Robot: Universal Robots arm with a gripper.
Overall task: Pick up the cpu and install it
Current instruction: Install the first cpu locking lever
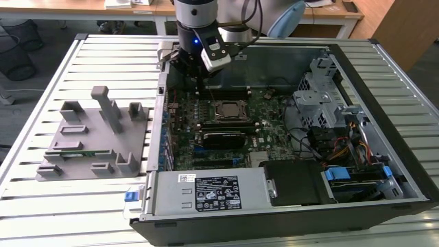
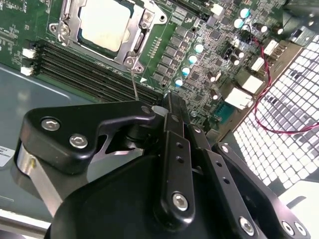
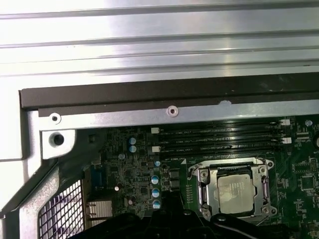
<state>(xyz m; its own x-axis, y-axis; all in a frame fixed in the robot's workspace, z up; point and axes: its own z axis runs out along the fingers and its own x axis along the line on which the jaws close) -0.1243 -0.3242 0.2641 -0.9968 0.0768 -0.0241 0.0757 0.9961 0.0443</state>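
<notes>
The cpu (image 1: 226,109) lies flat in its socket in the middle of the green motherboard (image 1: 264,110), inside the open computer case. Its silver top, ringed by the metal socket frame, shows in both wrist views (image 2: 107,22) (image 3: 237,191). My gripper (image 1: 201,91) hangs just behind the socket, over the black memory slots (image 1: 223,94), apart from the cpu. In the second wrist view its black fingers (image 2: 172,149) lie pressed together, and the gripper (image 2: 166,101) holds nothing I can see. A thin wire socket lever (image 2: 134,82) runs from the frame towards the fingertips; its end is hidden behind the gripper.
A grey holder (image 1: 92,139) with a green memory stick (image 1: 79,153) stands on the slatted table at the exterior view's left. Inside the case are a black block (image 1: 221,139), a power supply (image 1: 205,193), a drive cage (image 1: 322,98) and cables (image 1: 343,149). The case walls (image 1: 163,103) enclose the board.
</notes>
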